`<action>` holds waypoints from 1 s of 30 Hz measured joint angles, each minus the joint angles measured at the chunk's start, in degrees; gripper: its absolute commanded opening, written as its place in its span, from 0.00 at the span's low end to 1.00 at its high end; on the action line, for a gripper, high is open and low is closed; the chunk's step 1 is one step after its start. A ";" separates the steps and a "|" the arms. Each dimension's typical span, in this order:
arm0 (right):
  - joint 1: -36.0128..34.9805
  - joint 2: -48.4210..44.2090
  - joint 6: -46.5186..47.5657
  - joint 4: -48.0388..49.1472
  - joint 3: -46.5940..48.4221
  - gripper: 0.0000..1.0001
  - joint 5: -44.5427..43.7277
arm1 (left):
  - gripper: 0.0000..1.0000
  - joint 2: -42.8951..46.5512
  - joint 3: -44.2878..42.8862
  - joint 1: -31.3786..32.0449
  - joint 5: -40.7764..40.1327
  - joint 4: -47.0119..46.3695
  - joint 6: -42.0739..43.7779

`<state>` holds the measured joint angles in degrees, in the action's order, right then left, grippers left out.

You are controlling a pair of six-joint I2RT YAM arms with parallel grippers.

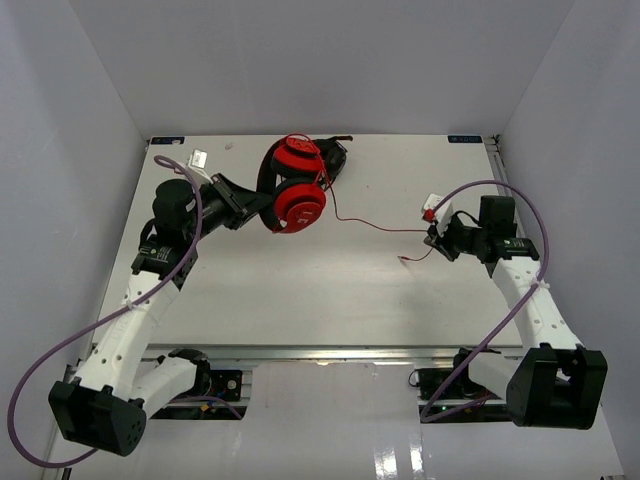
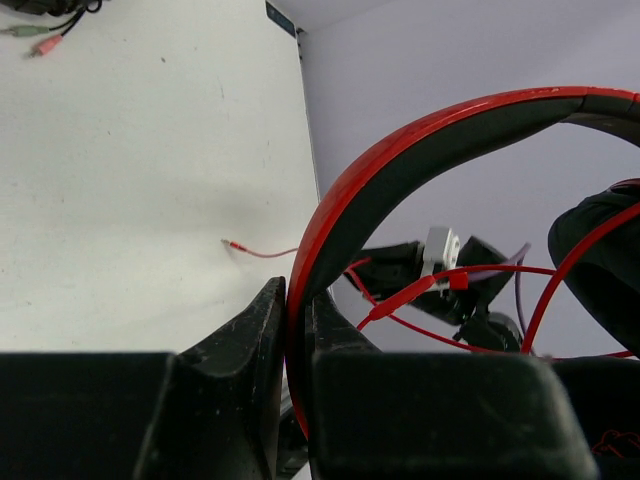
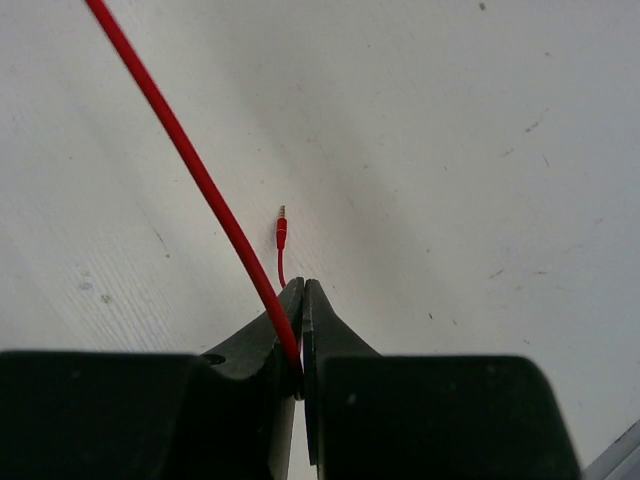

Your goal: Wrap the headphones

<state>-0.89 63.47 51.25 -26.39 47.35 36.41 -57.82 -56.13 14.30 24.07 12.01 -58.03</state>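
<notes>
At bench (image 1: 300, 300) rear | left hand (image 2: 297, 300) clamps headband (image 2: 420, 130) of red headphones (image 1: 298, 205), likely as anchor | right hand (image 3: 302, 300) pinches red cable (image 3: 190, 160) near plug (image 3: 281, 232), likely for winding

The left pincer (image 2: 295, 300) clamps the headphones (image 2: 420, 135); their cable (image 2: 262, 252) runs to the right pincer.

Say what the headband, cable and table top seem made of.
The headband: likely hard plastic, glossy red outside, darker lining inside. The cable: smooth red plastic or rubber sheath, bending freely. The table top: white matte board, maybe laminate, scuffed and speckled.
</notes>
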 measured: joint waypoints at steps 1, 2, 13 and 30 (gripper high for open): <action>1.07 0.01 -0.31 0.41 -0.01 0.08 0.23 | 0.00 0.90 0.36 -0.08 1.02 0.55 0.79; 2.08 0.04 -0.61 0.80 -0.08 0.08 0.44 | 0.00 1.59 0.65 -0.15 1.79 0.90 1.36; 13.93 1.99 -1.58 2.62 -1.20 0.08 4.25 | 0.00 3.30 1.28 -0.33 4.90 4.57 8.20; 26.32 8.13 -1.16 3.18 -1.84 0.08 7.19 | 0.00 3.27 0.06 -0.37 9.70 8.48 17.54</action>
<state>25.42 71.60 50.09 -23.21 45.51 43.60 -54.54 -56.08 13.93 33.78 20.49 -40.49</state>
